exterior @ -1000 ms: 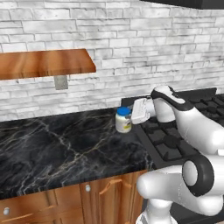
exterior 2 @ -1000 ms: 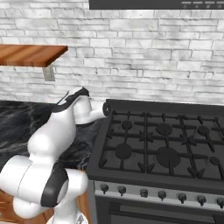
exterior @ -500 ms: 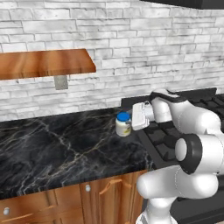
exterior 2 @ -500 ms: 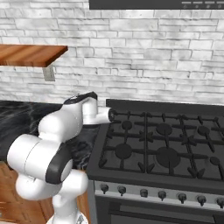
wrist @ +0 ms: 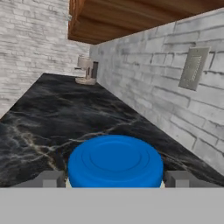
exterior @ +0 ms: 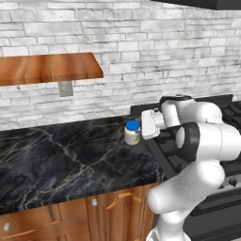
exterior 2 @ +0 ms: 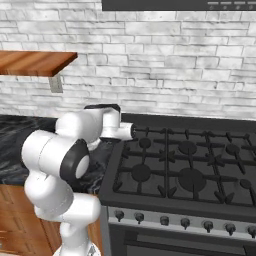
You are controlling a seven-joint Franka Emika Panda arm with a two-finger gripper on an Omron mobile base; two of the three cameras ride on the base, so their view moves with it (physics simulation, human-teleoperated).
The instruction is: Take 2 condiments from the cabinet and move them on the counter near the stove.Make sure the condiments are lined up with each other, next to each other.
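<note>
The squat cream jar with the blue lid (exterior: 132, 133) is upright at the black marble counter (exterior: 70, 160), just left of the stove (exterior: 165, 151). My gripper (exterior: 141, 128) holds it from the stove side. In the hand view the blue lid (wrist: 114, 159) sits between my fingertips (wrist: 52, 178), with the jar's sides against both, so the gripper (wrist: 114, 179) is closed on the jar. The wooden cabinet shelf (exterior: 47, 68) hangs up to the left. The slim shaker is out of view.
The stove's burner grates (exterior 2: 185, 165) spread to the right of my arm. A small appliance (wrist: 87, 71) stands at the counter's far end by the brick wall. A wall outlet (exterior: 66, 88) sits under the shelf.
The jar came down a little, then rose slightly with my hand. My elbow swung forward and up while the hand stayed beside the jar.
</note>
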